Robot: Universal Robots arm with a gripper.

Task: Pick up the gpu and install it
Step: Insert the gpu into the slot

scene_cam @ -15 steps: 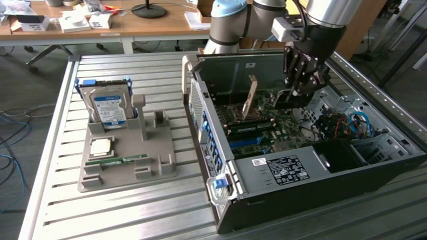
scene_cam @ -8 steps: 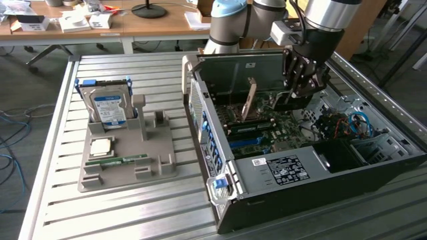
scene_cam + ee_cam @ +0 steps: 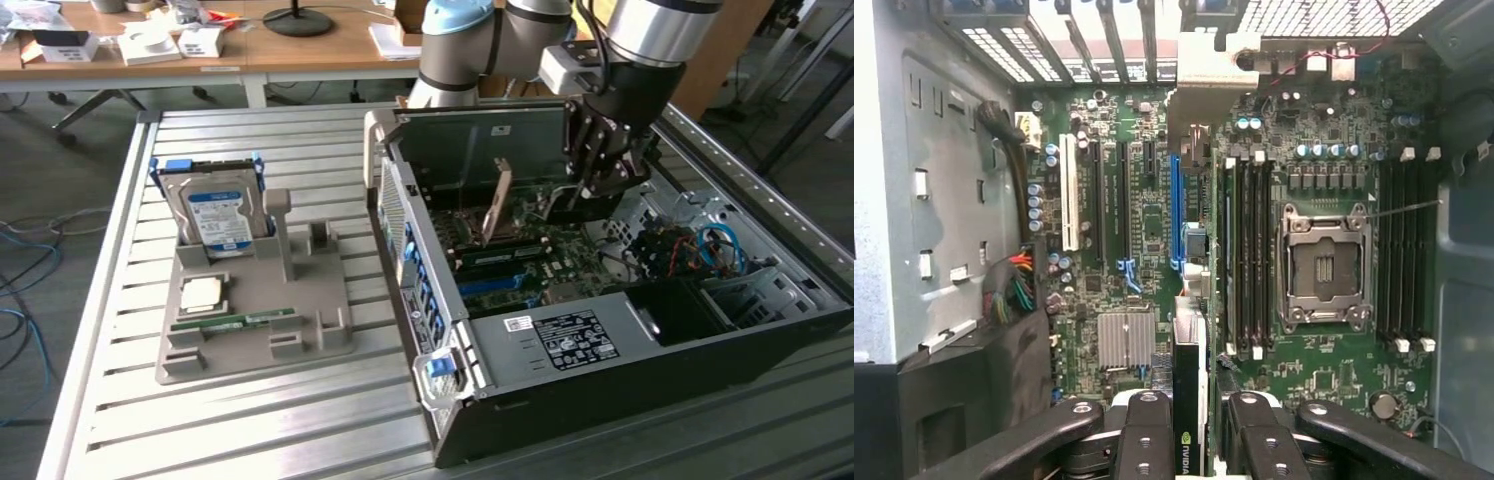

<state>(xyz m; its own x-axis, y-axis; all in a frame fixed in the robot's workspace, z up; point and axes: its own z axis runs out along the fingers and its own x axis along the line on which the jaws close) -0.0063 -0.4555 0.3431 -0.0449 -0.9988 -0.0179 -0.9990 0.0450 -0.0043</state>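
Gripper (image 3: 1197,425) holds the gpu (image 3: 1189,350) clamped by its upper edge, edge-on, in line with the blue slot (image 3: 1176,200). Judged light, stiff, fragile: grip bare board edges, avoid components.

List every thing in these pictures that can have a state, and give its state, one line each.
gripper: shut on the gpu.
gpu: held edge-on over the motherboard; whether it is seated cannot be told.
computer case: lying on its side, open.
CPU socket: empty.
hard drive: upright in the grey holder.
memory stick: standing on its long edge in the holder.
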